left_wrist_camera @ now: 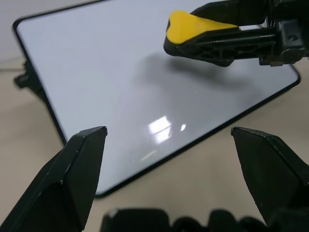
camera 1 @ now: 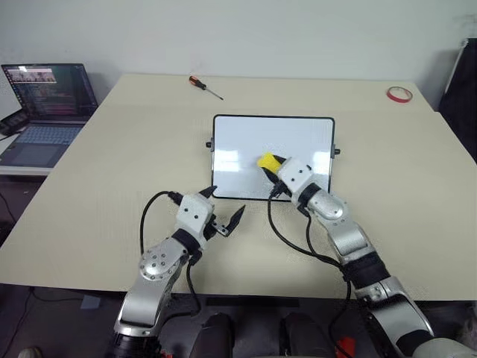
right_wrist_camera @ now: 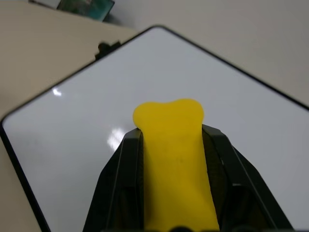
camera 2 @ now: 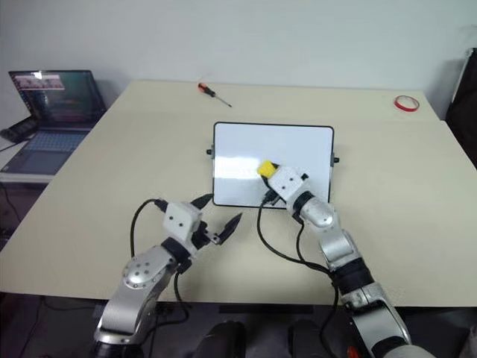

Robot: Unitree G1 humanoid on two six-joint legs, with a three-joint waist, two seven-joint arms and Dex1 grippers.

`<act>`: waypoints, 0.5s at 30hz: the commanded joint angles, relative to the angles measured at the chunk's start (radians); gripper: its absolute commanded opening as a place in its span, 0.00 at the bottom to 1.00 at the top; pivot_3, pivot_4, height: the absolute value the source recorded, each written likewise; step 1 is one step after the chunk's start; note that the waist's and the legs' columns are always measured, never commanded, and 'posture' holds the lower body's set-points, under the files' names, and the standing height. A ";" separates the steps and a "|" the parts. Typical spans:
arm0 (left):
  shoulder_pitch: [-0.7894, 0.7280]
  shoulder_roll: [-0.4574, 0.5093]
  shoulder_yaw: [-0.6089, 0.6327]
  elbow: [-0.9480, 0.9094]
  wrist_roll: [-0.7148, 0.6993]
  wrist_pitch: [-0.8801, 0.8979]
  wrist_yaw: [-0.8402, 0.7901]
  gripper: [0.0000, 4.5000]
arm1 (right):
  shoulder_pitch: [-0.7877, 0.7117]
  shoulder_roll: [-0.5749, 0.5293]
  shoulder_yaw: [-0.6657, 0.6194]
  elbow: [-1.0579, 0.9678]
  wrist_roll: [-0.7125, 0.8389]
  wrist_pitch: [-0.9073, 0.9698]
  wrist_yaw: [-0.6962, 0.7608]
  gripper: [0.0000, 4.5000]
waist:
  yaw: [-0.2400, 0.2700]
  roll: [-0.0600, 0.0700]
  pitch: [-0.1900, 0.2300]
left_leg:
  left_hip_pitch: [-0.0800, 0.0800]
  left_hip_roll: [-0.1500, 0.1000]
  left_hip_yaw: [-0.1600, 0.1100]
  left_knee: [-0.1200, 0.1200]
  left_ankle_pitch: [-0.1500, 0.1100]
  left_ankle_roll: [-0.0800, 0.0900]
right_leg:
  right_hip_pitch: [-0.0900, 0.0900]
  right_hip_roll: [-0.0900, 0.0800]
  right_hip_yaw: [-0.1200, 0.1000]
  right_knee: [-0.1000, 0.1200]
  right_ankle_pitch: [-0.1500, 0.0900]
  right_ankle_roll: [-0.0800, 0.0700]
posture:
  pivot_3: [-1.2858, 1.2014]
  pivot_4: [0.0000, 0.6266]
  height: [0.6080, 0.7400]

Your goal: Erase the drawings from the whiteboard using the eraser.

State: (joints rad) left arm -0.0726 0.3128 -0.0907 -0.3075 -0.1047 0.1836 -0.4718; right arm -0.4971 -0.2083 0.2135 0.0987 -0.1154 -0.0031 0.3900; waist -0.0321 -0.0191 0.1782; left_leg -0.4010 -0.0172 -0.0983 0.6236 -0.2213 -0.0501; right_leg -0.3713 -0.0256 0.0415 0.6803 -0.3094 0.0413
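The left gripper hovered spread and empty, just short of the whiteboard, seemingly ready to steady it. The right gripper clamped the eraser over a board showing no drawings.

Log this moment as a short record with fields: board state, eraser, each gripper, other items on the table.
whiteboard: propped at an angle on the table, surface looks clean, no red marks visible
eraser: yellow, clamped in the right gripper, above the board
right gripper: shut on the eraser
left gripper: open, holding nothing, by the board's near left corner
screwdriver: far side of the table
red tape ring: far right corner
laptop: open, on a separate surface to the left
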 commanded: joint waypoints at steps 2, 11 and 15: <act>-0.068 -0.004 -0.030 0.029 -0.070 -0.046 -0.102 1.00 | 0.101 -0.037 -0.071 -0.288 0.048 0.197 0.007 0.28 | 0.002 0.000 0.000 | 0.000 0.000 0.000 0.000 0.000 0.000 | 0.000 0.000 0.000 0.000 0.000 0.000 | 0.52 0.24 1.00; -0.232 0.000 -0.123 0.191 -0.156 -0.135 -0.384 1.00 | 0.263 -0.132 -0.266 -0.708 -0.002 0.726 -0.066 0.28 | 0.001 0.000 0.000 | -0.001 -0.001 -0.001 0.000 0.000 0.000 | 0.000 0.000 -0.001 0.000 0.000 0.000 | 0.52 0.24 1.00; -0.298 0.002 -0.148 0.292 -0.170 -0.181 -0.504 1.00 | 0.308 -0.150 -0.345 -0.769 -0.003 0.857 -0.101 0.28 | 0.001 0.000 0.001 | 0.000 -0.001 0.001 0.000 0.000 0.000 | 0.000 0.001 0.000 0.000 0.000 0.000 | 0.52 0.24 1.00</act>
State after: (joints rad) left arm -0.3465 0.3120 -0.2252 -0.0389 -0.2573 0.0401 -0.9150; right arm -0.2002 -0.3505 -0.0808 -0.6179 -0.1060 0.8055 0.3125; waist -0.0315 -0.0189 0.1787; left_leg -0.4014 -0.0182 -0.0983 0.6236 -0.2214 -0.0501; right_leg -0.3715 -0.0248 0.0413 0.6800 -0.3099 0.0415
